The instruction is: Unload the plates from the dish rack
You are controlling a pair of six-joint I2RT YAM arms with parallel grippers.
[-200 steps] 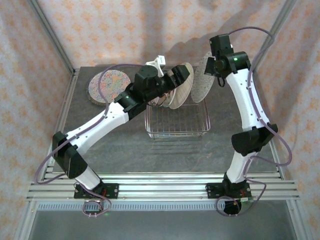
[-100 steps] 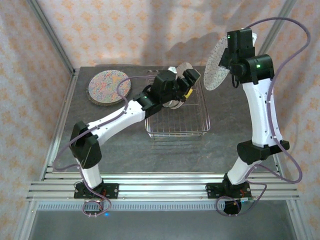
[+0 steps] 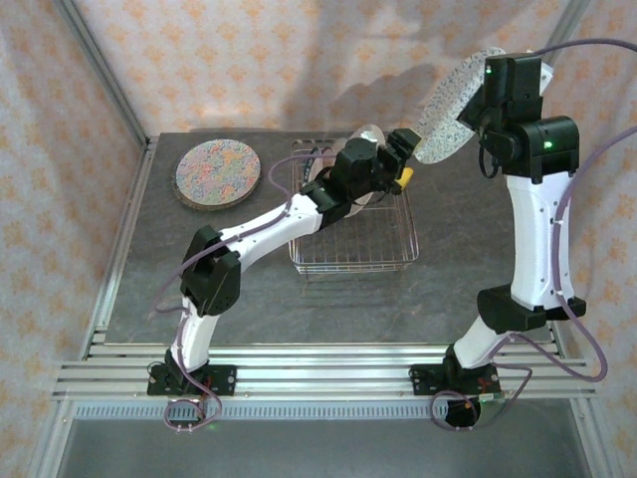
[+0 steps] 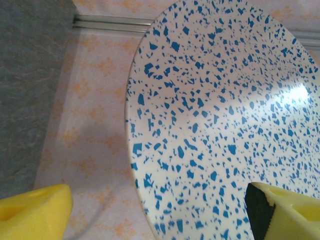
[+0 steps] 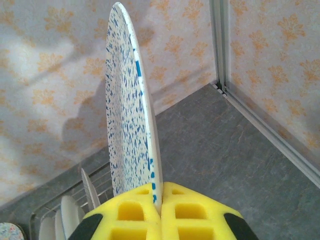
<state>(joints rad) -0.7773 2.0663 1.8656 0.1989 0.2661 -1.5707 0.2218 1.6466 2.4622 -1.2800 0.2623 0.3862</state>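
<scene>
We see the right gripper [image 3: 490,98] at the upper right of the overhead view, clamped tight on a speckled plate [image 3: 448,108] that it holds up in the air, above the far right part of the table [image 3: 259,299] and in front of the patterned wall. In the right wrist view the right gripper [image 5: 159,197] has its two yellow pads [image 5: 127,215] pressed against either face of the plate [image 5: 125,110], which stands on edge and rises straight up from between them toward the top of the frame (white with blue flecks, seen up close). The left gripper [image 3: 403,159] sits just left of and below that plate in the overhead view, over the far end of the dish rack [image 3: 353,264], and its fingers are spread wide with nothing between them. In the left wrist view the left gripper [image 4: 160,220] shows one yellow pad at the lower left corner and the other at the lower right corner, and the plate [image 4: 225,125] fills the right and centre of the frame beyond them; we cannot tell whether the right-hand pad touches its rim. More plates [image 3: 320,182] stand upright in the far end of the rack, partly hidden by the left arm, and they also show at the lower left of the right wrist view [image 5: 70,215]. A floral plate [image 3: 219,171] lies flat on the table at the upper left, well apart from the rack.
</scene>
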